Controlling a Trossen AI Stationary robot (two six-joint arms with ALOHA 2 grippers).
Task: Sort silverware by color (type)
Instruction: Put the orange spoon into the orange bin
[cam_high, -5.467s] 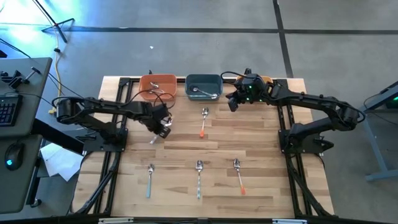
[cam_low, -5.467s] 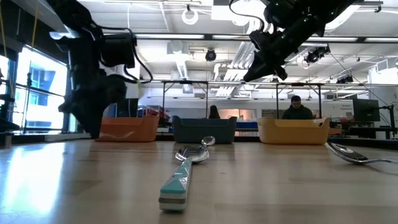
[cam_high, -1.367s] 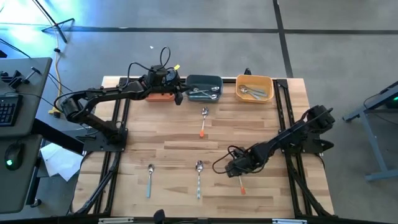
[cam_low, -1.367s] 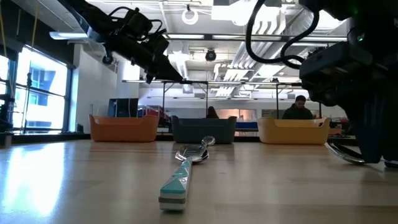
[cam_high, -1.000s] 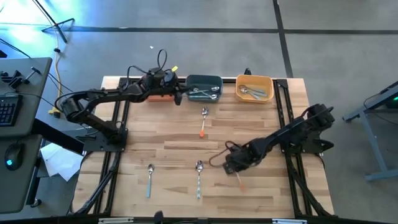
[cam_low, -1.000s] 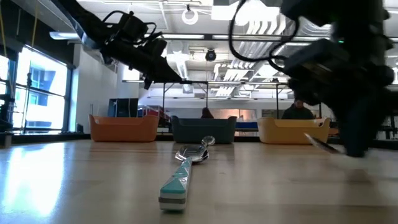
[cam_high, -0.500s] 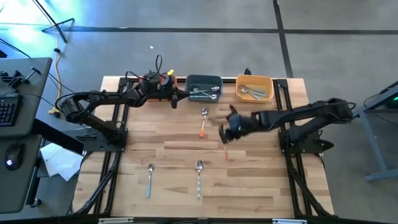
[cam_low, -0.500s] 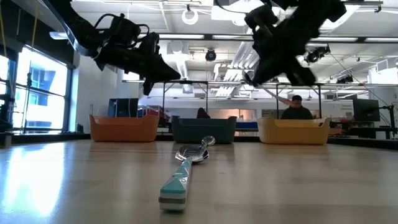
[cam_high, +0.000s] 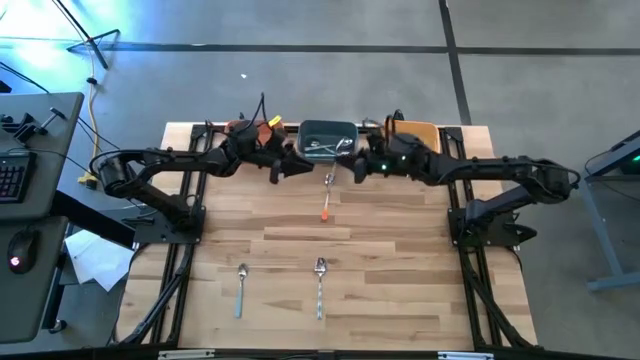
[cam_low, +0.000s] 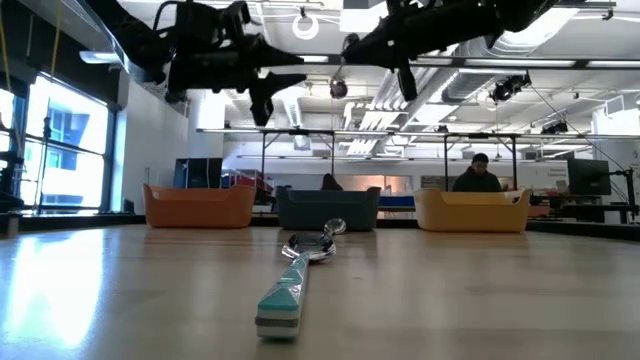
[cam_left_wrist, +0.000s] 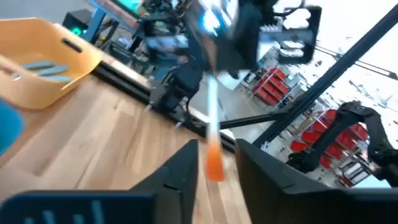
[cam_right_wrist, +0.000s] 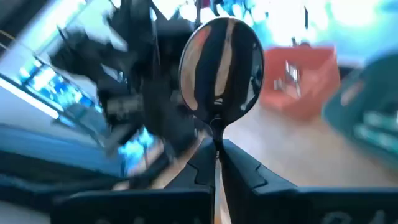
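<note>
Spoon (cam_right_wrist: 221, 68) clamped in the right gripper (cam_high: 362, 168) near the teal bowl (cam_high: 327, 140), facing the left gripper (cam_high: 283, 169) (fingers parted, empty).

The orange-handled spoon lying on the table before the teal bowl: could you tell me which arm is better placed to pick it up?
Probably the left: the left gripper hovers open and empty near the orange-handled spoon, while the right gripper, about as near, is shut on another spoon.

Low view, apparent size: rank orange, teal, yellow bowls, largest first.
1. Yellow bowl and orange bowl: look alike, can't rank them.
2. Teal bowl: slightly narrower.
</note>
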